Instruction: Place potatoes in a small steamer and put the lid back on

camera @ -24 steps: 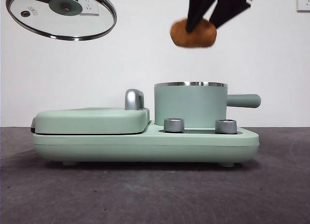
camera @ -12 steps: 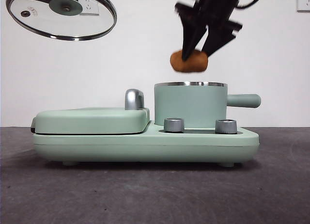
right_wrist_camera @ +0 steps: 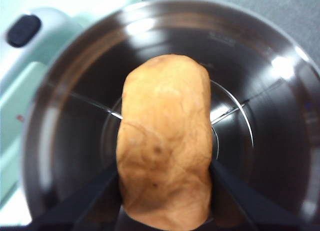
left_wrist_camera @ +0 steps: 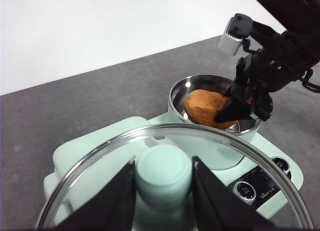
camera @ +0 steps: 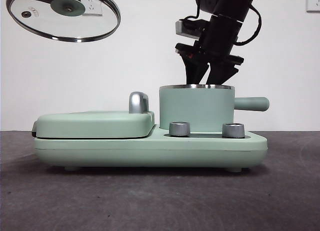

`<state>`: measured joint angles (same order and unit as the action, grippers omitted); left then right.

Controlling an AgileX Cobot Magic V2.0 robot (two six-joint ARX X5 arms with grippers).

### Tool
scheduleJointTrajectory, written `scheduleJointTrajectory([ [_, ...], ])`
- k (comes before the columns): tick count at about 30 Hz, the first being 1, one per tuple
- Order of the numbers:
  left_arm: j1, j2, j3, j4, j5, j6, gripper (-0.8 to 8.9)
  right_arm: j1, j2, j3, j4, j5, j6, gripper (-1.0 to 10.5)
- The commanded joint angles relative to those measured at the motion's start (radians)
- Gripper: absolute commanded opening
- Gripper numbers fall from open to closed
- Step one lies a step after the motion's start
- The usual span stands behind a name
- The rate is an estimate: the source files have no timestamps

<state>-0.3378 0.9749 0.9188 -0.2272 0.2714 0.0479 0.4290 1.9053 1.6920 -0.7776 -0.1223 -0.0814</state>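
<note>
Potato (right_wrist_camera: pixel 164 141): orange-brown, rough-skinned, now down inside the small steamer (camera: pixel 196 107), hidden below the steel rim from the front; half a second ago it hung just above that rim. Right gripper (right_wrist_camera: pixel 165 191): jaws pinching the potato's sides, tips lowered into the pot's mouth, having descended since the earlier frames. Small steamer: mint-green, upright on the right half of the cooker base (camera: pixel 150 148), stubby handle pointing right. Lid (camera: pixel 63 15): clear glass, steel-rimmed, tilted, held high at far left, unmoved since before. Left gripper (left_wrist_camera: pixel 164 178): jaws clamped on the lid's green knob (left_wrist_camera: pixel 164 172). Grill cover (camera: pixel 95 123): closed, left of the pot.
</note>
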Motion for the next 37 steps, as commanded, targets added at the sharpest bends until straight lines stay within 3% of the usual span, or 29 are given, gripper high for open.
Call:
scheduleJointTrajectory([
  [1, -0.003, 0.000, 0.015, 0.037, 0.005, -0.007, 0.15, 0.005, 0.036, 0.024, -0.001, 0.014, -0.014, 1.6],
  [4, -0.003, 0.000, 0.015, 0.037, 0.005, -0.007, 0.15, 0.005, 0.038, 0.024, 0.006, 0.019, -0.032, 1.8],
  [7, -0.003, 0.000, 0.015, 0.037, 0.005, -0.007, 0.15, 0.005, 0.035, 0.024, 0.029, 0.015, -0.039, 3.3],
  [17, -0.003, 0.000, 0.015, 0.037, 0.005, -0.006, 0.15, 0.005, -0.286, -0.003, -0.012, 0.014, -0.050, 3.3],
  [26, -0.003, 0.000, 0.015, 0.037, 0.005, -0.003, 0.15, -0.015, -0.788, -0.509, 0.123, 0.023, 0.010, 3.2],
  [37, -0.027, 0.020, 0.015, 0.121, 0.007, 0.020, 0.14, -0.013, -1.202, -0.807, 0.130, 0.026, 0.051, 2.5],
])
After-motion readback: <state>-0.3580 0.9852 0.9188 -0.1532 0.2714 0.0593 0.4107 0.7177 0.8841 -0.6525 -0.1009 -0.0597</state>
